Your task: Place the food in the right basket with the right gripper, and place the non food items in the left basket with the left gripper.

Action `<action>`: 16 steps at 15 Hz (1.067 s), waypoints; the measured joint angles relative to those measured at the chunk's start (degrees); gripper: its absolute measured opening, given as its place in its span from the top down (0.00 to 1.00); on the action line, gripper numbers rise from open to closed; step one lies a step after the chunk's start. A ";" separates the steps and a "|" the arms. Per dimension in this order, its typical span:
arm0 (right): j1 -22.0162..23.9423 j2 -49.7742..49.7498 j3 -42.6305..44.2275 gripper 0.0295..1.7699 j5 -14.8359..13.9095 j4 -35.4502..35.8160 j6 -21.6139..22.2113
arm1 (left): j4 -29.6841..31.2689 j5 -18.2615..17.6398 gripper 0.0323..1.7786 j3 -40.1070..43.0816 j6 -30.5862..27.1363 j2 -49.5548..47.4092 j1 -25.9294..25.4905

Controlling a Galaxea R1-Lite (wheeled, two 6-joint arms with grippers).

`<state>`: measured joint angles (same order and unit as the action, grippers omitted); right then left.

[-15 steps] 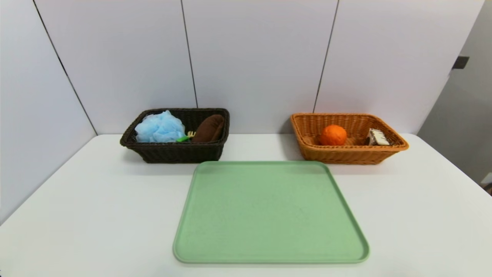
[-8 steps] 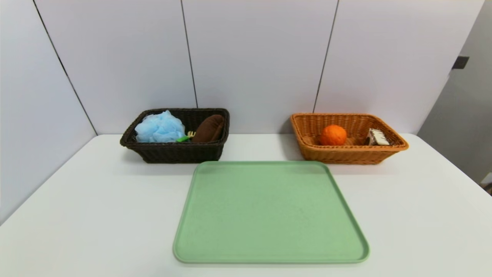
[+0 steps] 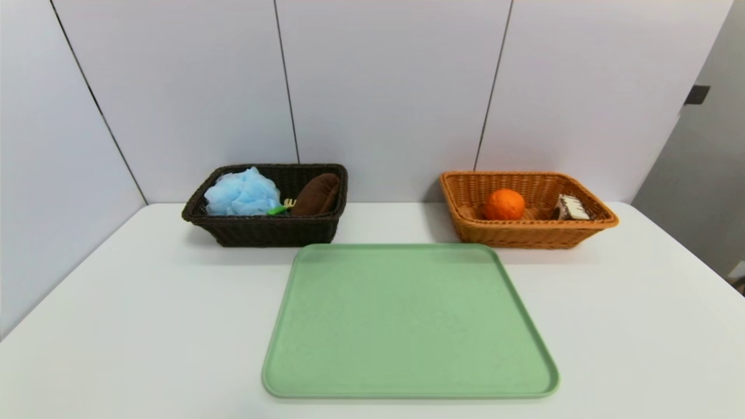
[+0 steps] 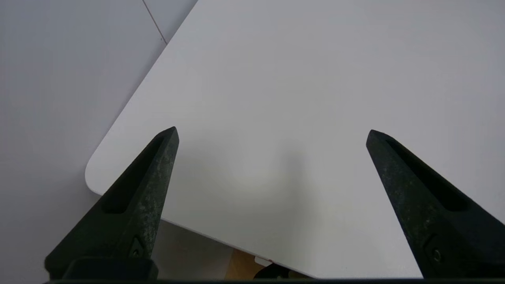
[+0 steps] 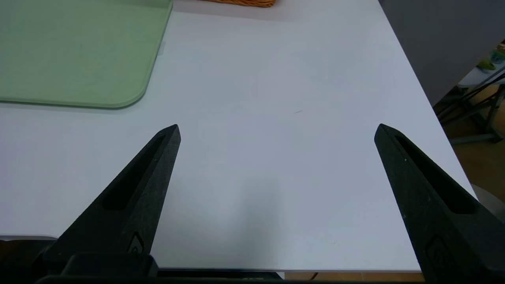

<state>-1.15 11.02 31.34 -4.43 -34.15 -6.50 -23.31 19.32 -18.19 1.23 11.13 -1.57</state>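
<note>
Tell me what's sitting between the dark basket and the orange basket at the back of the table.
Just bare white tabletop between the dark basket and the orange basket, as the head view shows.

Open space lying around a low tray
The green tray [image 3: 410, 320] is leaving bare white table [image 3: 145, 326] along both sides. The dark basket [image 3: 273, 230] and the orange basket [image 3: 524, 235] are standing behind it with a gap between them, their raised walls blocking low sideways passage, and wall panels [image 3: 390, 87] are closing off the back.
</note>
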 joint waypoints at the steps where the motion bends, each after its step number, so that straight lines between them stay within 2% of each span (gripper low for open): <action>1: 0.24 -1.73 -0.91 0.04 0.00 0.06 -0.09 | 2.17 -0.59 0.05 1.24 -0.20 -0.33 0.00; 4: 0.60 -7.34 -4.50 0.04 -0.09 1.13 -1.40 | 10.14 -1.22 0.05 5.68 -0.38 -1.62 0.10; 6: 0.63 -9.48 -7.34 0.04 0.11 6.18 -3.04 | 14.67 -2.43 0.05 8.79 -1.54 -4.13 0.34; 11: 0.71 -11.07 -21.65 0.04 2.39 26.76 -7.01 | 24.82 -9.51 0.05 15.43 -5.24 -10.20 0.76; 13: 0.71 -11.12 -26.99 0.04 4.86 34.24 -7.69 | 26.39 -12.61 0.05 16.65 -5.03 -10.78 0.80; 14: 0.71 -11.12 -28.84 0.04 5.88 36.71 -7.78 | 27.27 -15.08 0.05 17.42 -5.11 -10.95 0.80; 16: 0.73 -11.12 -30.74 0.04 7.01 36.54 -6.42 | 28.23 -18.72 0.05 17.97 -4.64 -11.02 0.83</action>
<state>-0.41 -0.10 0.60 2.58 2.39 -12.92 4.92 0.60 -0.22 -3.41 0.11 -0.74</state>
